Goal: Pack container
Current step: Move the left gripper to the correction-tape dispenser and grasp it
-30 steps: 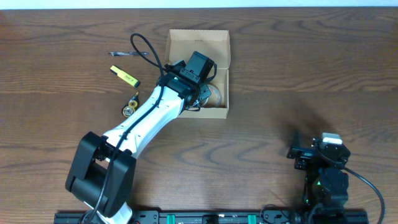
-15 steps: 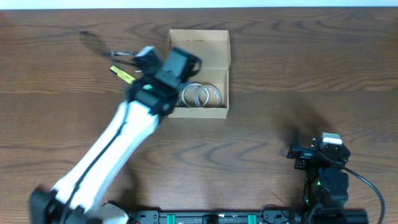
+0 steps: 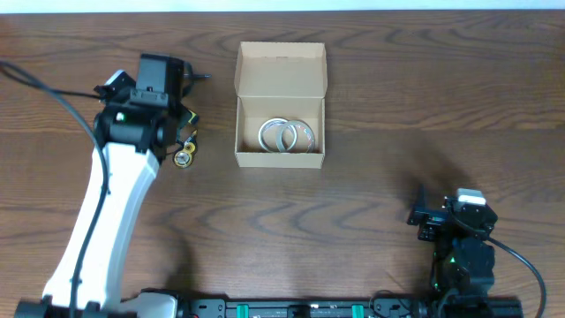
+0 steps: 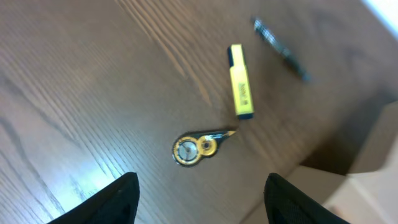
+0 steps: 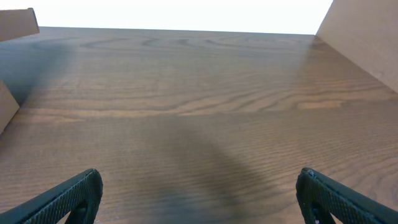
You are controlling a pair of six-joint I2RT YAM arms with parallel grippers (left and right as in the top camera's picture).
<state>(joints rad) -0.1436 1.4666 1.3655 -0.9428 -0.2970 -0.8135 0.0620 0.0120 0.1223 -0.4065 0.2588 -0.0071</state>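
The container is a tan cardboard box, its flap lid open at the back. Two clear tape rolls lie inside. My left gripper is open and empty, hovering left of the box over loose items. Its wrist view shows the open jaws above a yellow highlighter, a round yellow-and-black correction tape dispenser and a dark pen. The box corner shows at the lower right. From overhead the dispenser shows beside the arm. My right gripper is open and empty.
The right arm rests near the front right edge, far from the box. From overhead the pen's tip pokes out beside the left wrist and the highlighter is mostly hidden under the arm. Bare wood lies before the right gripper.
My left gripper has pulled out of the box and swung left over the loose items. Both tape rolls now show in the box. The right arm has not moved.
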